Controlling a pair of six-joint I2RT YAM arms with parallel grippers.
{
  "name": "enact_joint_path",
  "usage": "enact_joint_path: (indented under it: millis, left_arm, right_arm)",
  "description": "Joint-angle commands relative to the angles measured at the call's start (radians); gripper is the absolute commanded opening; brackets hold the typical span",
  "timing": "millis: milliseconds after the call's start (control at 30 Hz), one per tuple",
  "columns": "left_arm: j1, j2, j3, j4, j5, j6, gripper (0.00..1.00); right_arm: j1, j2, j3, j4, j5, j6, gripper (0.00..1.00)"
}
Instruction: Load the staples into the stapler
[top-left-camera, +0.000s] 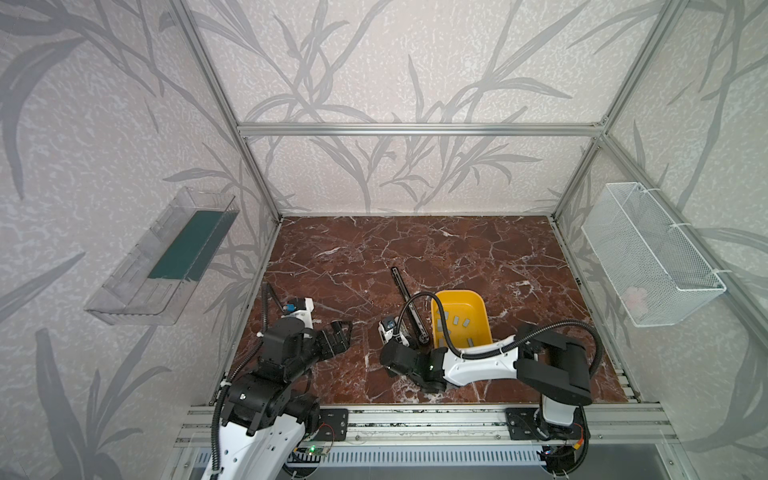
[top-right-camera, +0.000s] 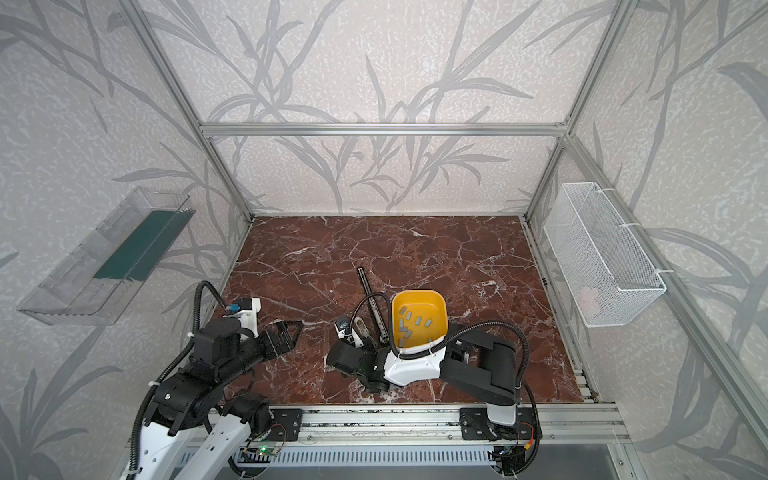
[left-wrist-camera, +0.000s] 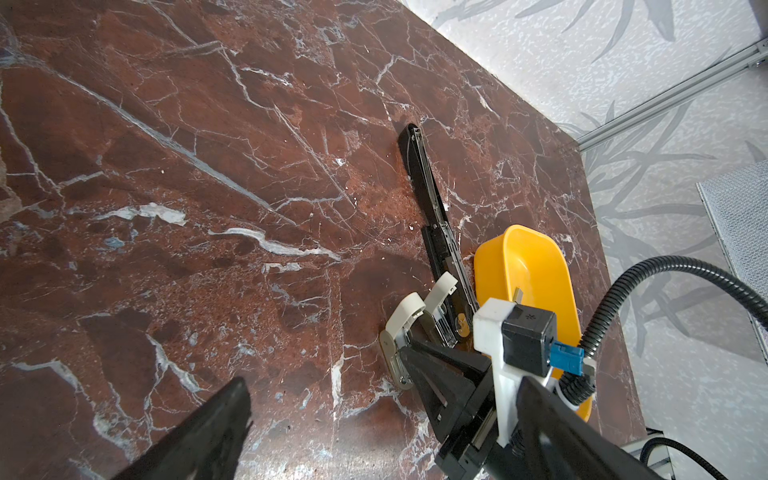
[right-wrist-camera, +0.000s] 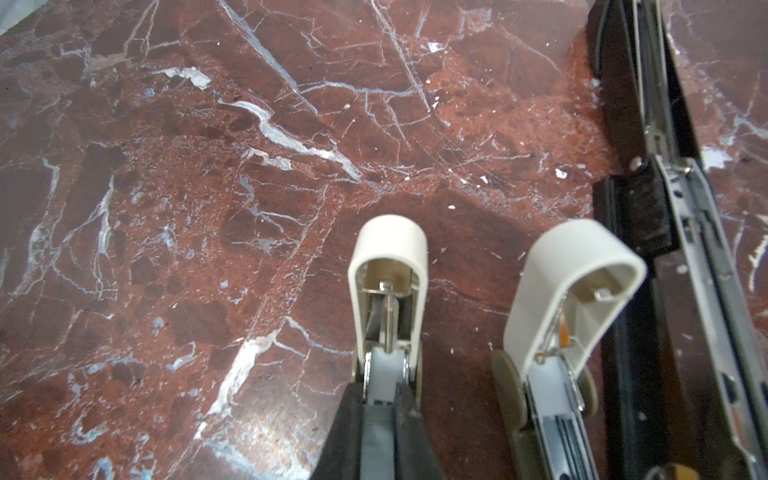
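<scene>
**Several strips in the tray, none in my grip**

Several grey staples (top-left-camera: 456, 320) lay loose on the floor of the yellow tray (top-left-camera: 471, 305), right of centre on the marble table (top-left-camera: 374, 249). Both top views showed them scattered, a few close together. Just left of the tray a long black stapler (top-left-camera: 409, 305) lay opened flat. Left of that were two cream ones with their lids hinged up.

My right gripper (right-wrist-camera: 384, 386) was pinched tight on the narrow white core of the cream mini stapler (right-wrist-camera: 388, 257). The second mini stapler (right-wrist-camera: 573, 266) sat just beside it, untouched. My left gripper (top-left-camera: 345, 331) hung wide and empty, well to the left.

I judged that thin pinch to be the risk. A twist could slip the little stapler free or knock its neighbour against the black one. Strips that small might also break apart when picked up.

My own forearm hid the tray's near edge, so I could not count the strips. Nor could I tell whether either magazine held any.
</scene>
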Motion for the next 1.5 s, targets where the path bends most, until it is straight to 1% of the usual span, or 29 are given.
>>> enact_joint_path:
  millis: [0, 433, 633, 767, 1467]
  left_arm:
    - [0.007, -0.011, 0.01, -0.002, 0.001, -0.005, 1.0]
    - [0.007, -0.015, 0.009, -0.003, 0.0, -0.006, 1.0]
    - [0.007, -0.016, 0.01, -0.002, 0.003, -0.006, 1.0]
    - [0.007, -0.016, 0.008, -0.001, 0.001, -0.006, 1.0]
    - [0.011, -0.012, 0.007, -0.001, -0.003, -0.009, 1.0]
  right_arm:
    - [0.011, -0.013, 0.008, -0.009, 0.036, -0.007, 0.0]
    - [0.012, -0.015, 0.002, 0.003, 0.039, -0.027, 0.0]
    - [0.017, -0.05, -0.017, 0.023, 0.028, -0.083, 0.0]
    - [0.023, -0.076, -0.076, 0.08, 0.048, -0.115, 0.0]
    - [0.023, -0.036, -0.069, 0.116, 0.035, -0.15, 0.0]
